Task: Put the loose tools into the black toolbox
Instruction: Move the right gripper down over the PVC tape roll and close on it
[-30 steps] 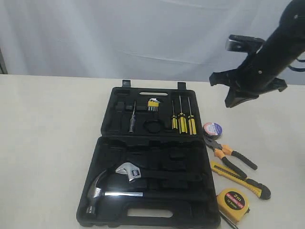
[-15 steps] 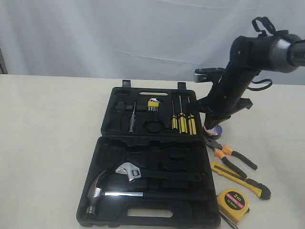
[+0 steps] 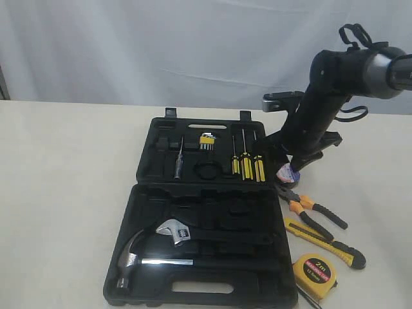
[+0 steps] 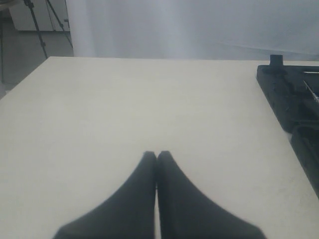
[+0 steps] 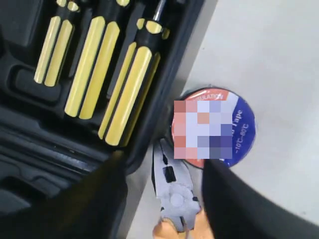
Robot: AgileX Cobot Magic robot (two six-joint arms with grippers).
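The black toolbox (image 3: 205, 241) lies open in the middle of the table, and its edge shows in the left wrist view (image 4: 288, 97). A small dark tape roll (image 3: 288, 172) (image 5: 214, 127) lies just right of the lid. Below it lie the orange-and-black pliers (image 3: 310, 210), whose steel head (image 5: 173, 186) is seen close up. Then come the yellow-and-black utility knife (image 3: 326, 242) and the yellow tape measure (image 3: 314, 270). My right gripper (image 3: 291, 166) (image 5: 165, 162) is open, low over the roll and the pliers' head, holding nothing. My left gripper (image 4: 156, 155) is shut and empty over bare table.
A claw hammer (image 3: 145, 256) and an adjustable wrench (image 3: 175, 232) sit in the near half of the toolbox. Three yellow-handled screwdrivers (image 3: 246, 165) (image 5: 99, 74) and hex keys (image 3: 206, 141) sit in the lid. The toolbox rim (image 5: 175, 79) lies right beside one right finger.
My right arm has come down from the upper right to the tape roll. In the last half second it only shifted slightly. No tools have moved.
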